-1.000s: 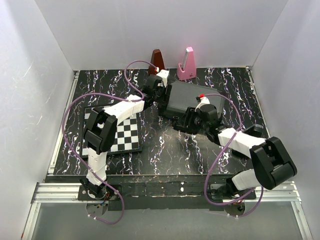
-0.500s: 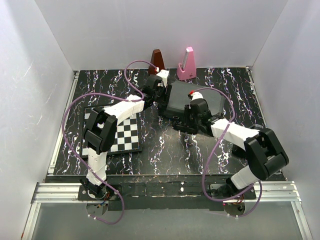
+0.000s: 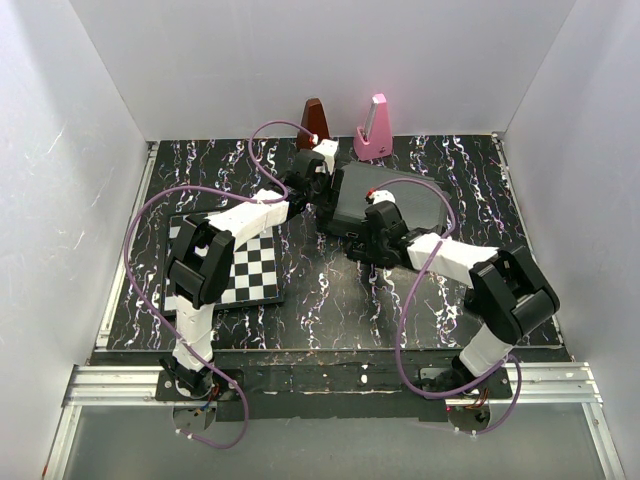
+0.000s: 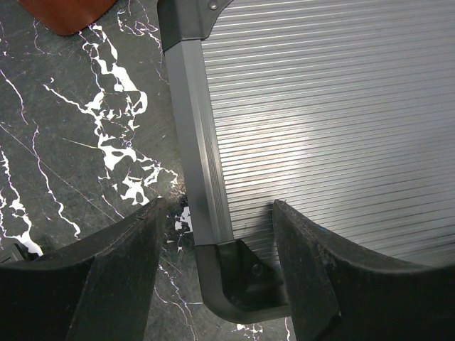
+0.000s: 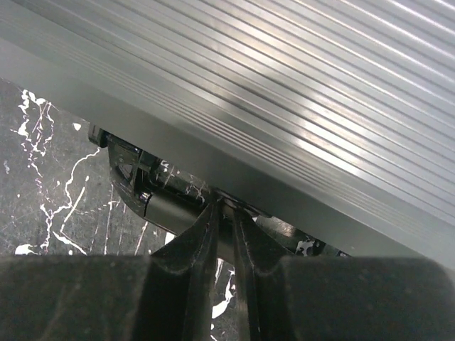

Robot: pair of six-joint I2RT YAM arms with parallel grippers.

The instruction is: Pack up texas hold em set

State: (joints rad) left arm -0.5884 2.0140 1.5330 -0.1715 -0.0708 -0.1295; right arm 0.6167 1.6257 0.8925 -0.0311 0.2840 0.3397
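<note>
Your left arm (image 3: 243,219) and right arm (image 3: 452,259): white link shells, black joint housings; purple cables (image 3: 126,262) loop from each; matte black fingers (image 4: 106,277).

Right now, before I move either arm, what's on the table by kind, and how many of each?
Closed black case: 1
Metronomes: 2, the brown metronome and the pink metronome
Chessboard: 1
Black object under the right arm: 1
Total: 5
</note>
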